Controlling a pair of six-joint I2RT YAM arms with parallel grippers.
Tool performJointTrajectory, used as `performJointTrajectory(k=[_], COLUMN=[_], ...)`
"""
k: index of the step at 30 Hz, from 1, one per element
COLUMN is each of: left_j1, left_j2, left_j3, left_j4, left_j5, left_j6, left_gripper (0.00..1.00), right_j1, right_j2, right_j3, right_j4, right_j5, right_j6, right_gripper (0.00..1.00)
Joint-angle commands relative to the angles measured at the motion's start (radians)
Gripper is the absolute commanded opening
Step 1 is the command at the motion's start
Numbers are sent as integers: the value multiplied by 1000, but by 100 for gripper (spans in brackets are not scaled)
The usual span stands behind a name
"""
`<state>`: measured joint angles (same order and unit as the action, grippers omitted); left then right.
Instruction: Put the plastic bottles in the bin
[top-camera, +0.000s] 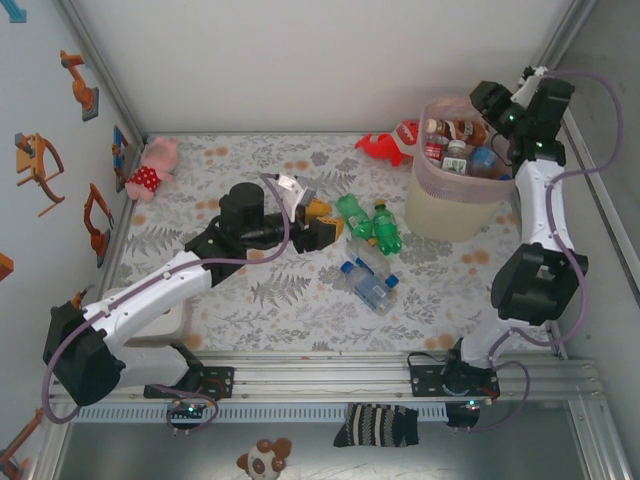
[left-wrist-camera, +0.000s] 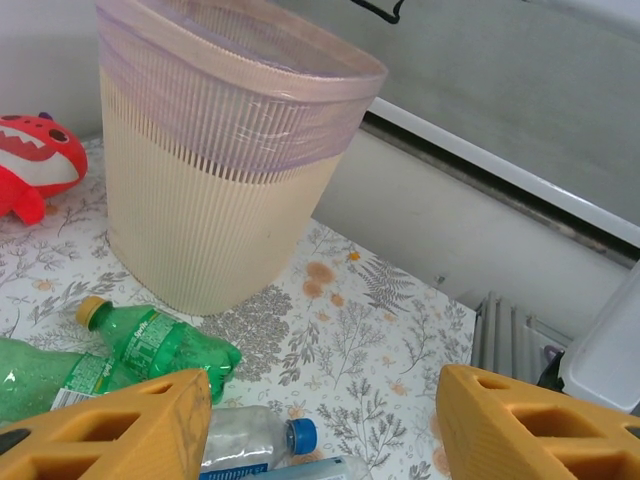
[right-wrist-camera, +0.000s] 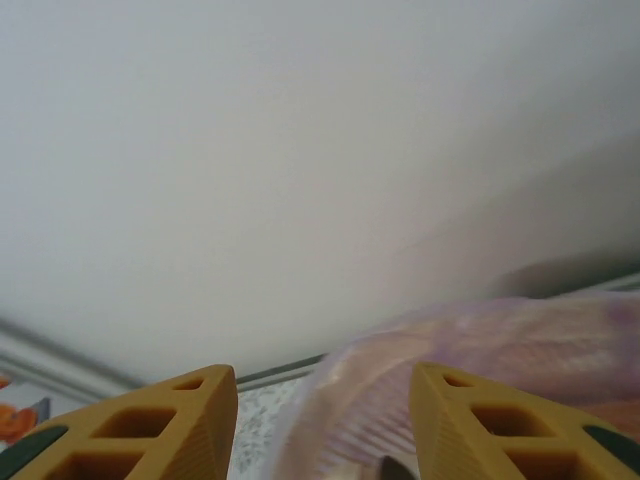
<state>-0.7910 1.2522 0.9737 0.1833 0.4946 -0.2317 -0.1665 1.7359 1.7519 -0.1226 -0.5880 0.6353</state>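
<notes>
Fern-printed tabletop (top-camera: 290, 300) carries green and clear plastic bottles (top-camera: 384, 230) beside the cream, pink-lined bin (top-camera: 450, 215). Left end effector (left-wrist-camera: 325, 410) hangs open, empty, near them; right end effector (right-wrist-camera: 325, 400) open, empty, above the bin's rim.

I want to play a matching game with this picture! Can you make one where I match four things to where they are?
Things:
1. pink plush toy
2. red toy
3. green bottles
4. bin

Places:
A. standing upright, far right
B. lying on their sides, in the middle
C. far left corner
D. just left of the bin

Pairs: 1-C, 2-D, 3-B, 4-A
</notes>
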Motion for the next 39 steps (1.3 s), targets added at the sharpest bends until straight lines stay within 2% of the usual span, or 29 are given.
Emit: performJointTrajectory(k=[1,7,11,15,21,28,34,39], left_j1=[0,-2,-4,-4,-4,-5,-7,-8], left_j2=[-17,-24,-29,-31,-34,-21,46,158], left_j3=[-5,-16,-26,-26,-26,-25,56,169], left_j4=[30,27,31,24,31,10,-157,-315], left_j5=[21,14,5,6,3,-38,-175,-263], left_j6=[-15,-18,-20,-20,-18,-19,-44,-138], left_gripper=[60,60,60,60,60,60,60,57], right_j1=[53,91,89,89,89,91,100,104], right_j2=[44,146,162,140,59,-61,-197,-311], right_j3=[37,45,18,25,58,20,-73,-151], right_j4=[-15,-28,-77,-106,-130,-205,-284,-341], right_j5=[-58,-60,4,13,7,9,39,84], right_j6=[-23,-7,-53,-77,-79,-122,-183,-219], right_gripper=[48,46,46,47,47,48,48,48])
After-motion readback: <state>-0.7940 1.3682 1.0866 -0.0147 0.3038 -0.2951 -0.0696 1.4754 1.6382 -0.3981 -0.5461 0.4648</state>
